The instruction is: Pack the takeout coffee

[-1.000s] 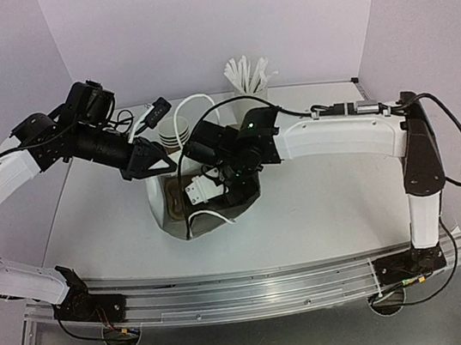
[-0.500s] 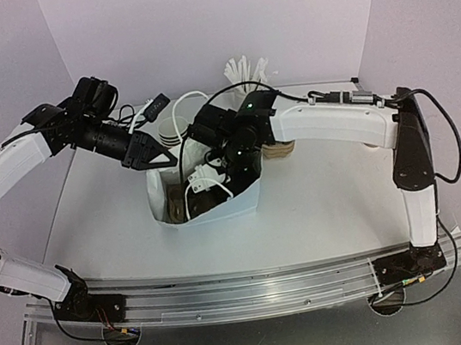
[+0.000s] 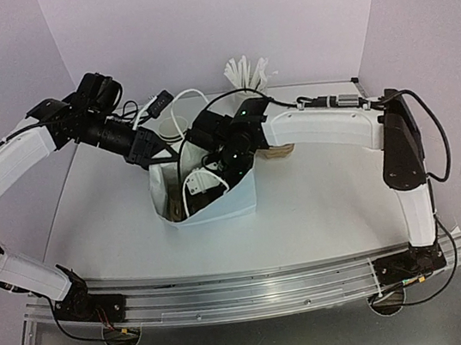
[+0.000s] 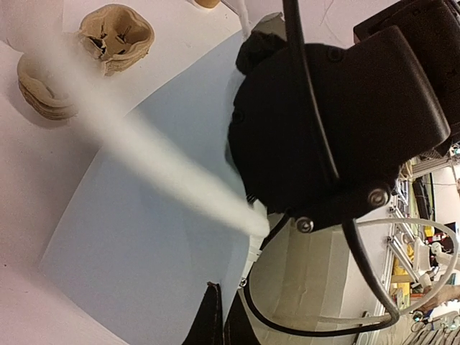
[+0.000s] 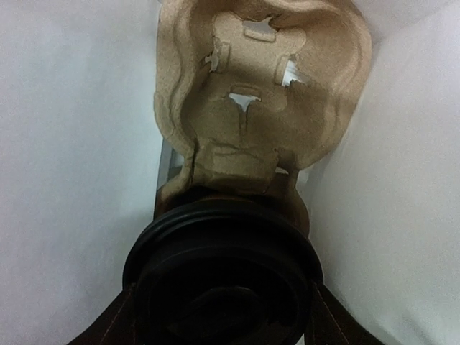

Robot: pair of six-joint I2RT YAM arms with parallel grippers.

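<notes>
Right wrist: right hand point(image 5: 223, 320) grips lidded cup point(image 5: 223, 262) over pulp tray point(image 5: 266, 108) inside bag point(image 5: 65, 144). Top external: left hand point(image 3: 156, 153) closed, pinching rim of upright bag.

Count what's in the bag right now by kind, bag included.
pale blue bag: 1
pulp cup carrier: 1
lidded coffee cup: 1
Total: 3
</notes>
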